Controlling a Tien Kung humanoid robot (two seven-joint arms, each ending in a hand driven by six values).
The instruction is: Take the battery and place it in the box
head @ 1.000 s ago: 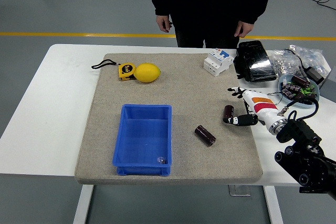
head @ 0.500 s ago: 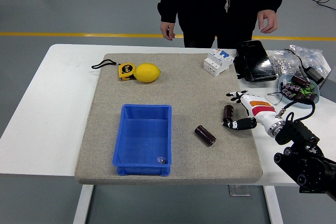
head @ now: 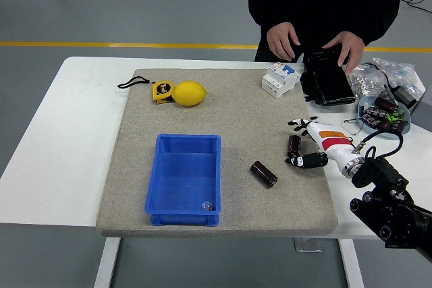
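Right hand (head: pixel 309 145) at the mat's right edge, fingers spread around one upright battery (head: pixel 293 145), holding nothing, second battery (head: pixel 264 173) lying right of the blue box (head: pixel 183 179), person's hands (head: pixel 282 39) on a black case (head: pixel 327 79) far right.

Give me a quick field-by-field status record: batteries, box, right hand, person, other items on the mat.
right hand: fingers around the upright battery, not clearly closed on it
upright battery: stands on the mat's right side, between the fingers
lying battery: on its side, between box and hand
blue box: on the mat's left half, one small object in its near right corner
left hand: not in view
person's hands: on the black case at the far right
other items: lemon touching tape measure; white breaker
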